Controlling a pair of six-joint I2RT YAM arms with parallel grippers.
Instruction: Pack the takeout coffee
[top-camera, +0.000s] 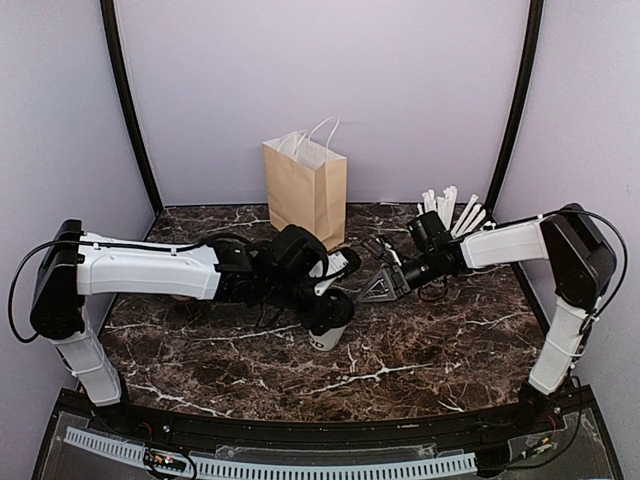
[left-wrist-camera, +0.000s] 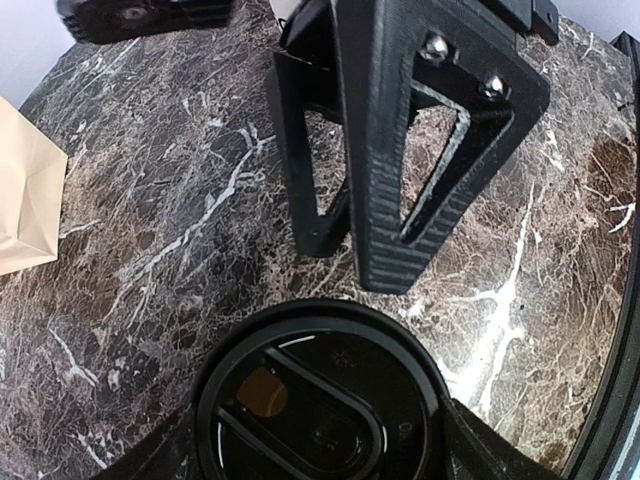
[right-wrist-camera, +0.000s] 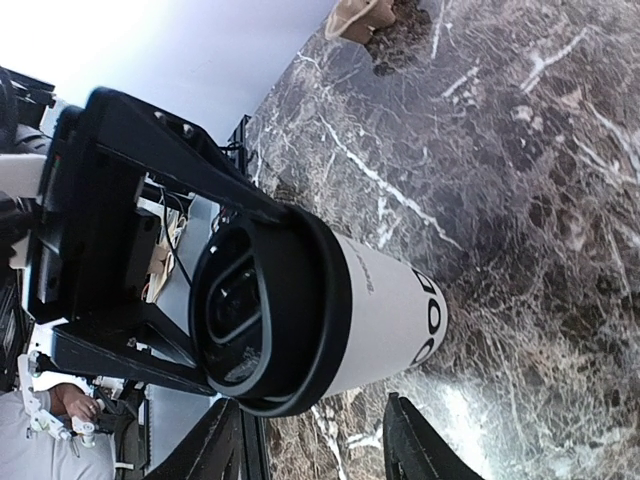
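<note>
– Closest in, the left pincer is closed around the takeout coffee. Its fingers meet the cup on both sides, just under the lid.

– And where is the cup?

– Tilted to the right, mid-counter, in front of the paper bag and a little apart from it.

– What about the right pincer?

– Just beside the cup, pointing at it. Its jaws are partly spread, with nothing between them.

– How will the coffee handle?

– It's a thin paper wall, so I judge it light and easy to crush, and the smooth side may slip. The lid looks pressed on, so squeezing near it could pop it off. I can't tell whether the cup is full (treat it as full and keep it level).

– Best place to hold?

– High on the body, right below the rim where the paper is stiffest, with gentle pressure. Don't lift it by the lid alone.

– Counts?

– One takeout coffee with one black lid, one paper bag and two pincers. One straw cup stands at the back right. It holds several white straws, too bunched to count.
</note>
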